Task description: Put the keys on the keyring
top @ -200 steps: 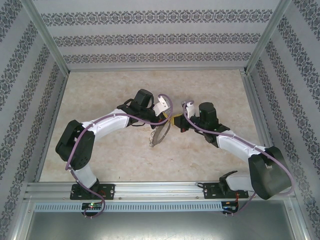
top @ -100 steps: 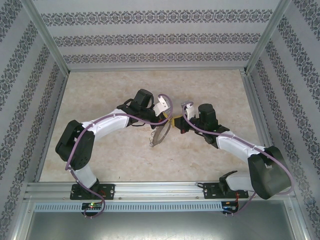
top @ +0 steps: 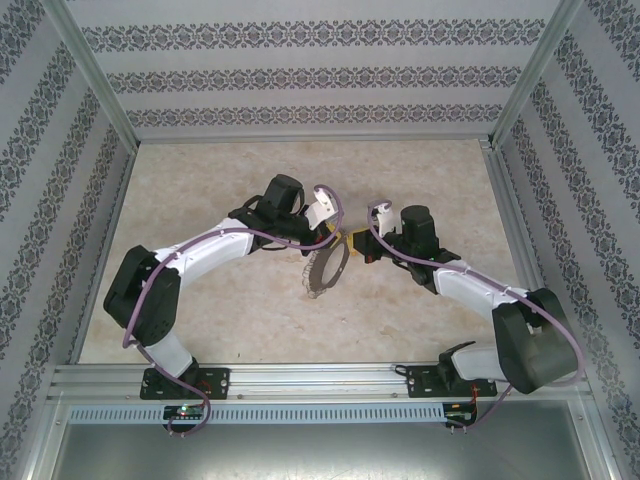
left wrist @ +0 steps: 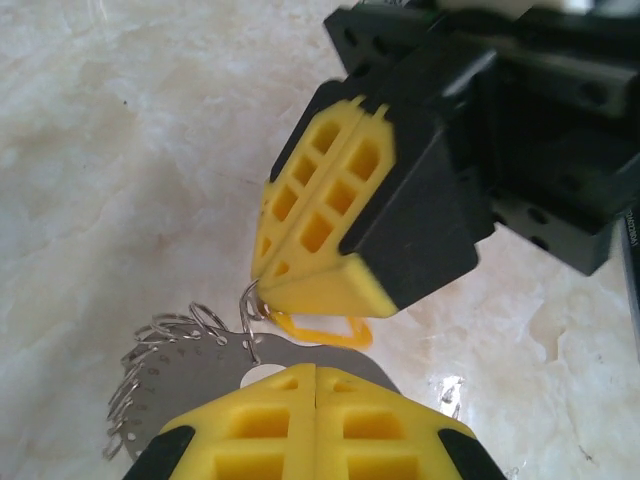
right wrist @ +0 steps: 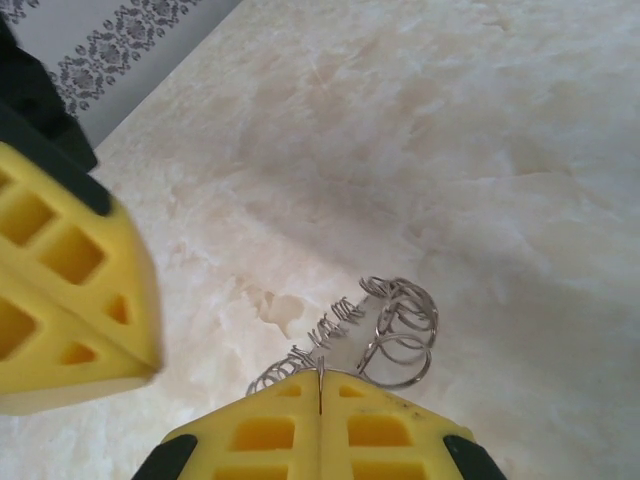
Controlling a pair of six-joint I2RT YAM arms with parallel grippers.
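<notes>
Left wrist view has the key with its yellow head poking from under the right gripper, which is pinched shut on it, just above the keyring. The left gripper is clamped on the keyring's grey plate, over the worktop. The step should go best if the keyring is held steady and the key's hole is eased onto a loop with small twists. Since a second ago, the keyring has turned to face the top camera more fully.

top: overhead, far | wrists: close, facing down | shared: seemingly keyring
</notes>
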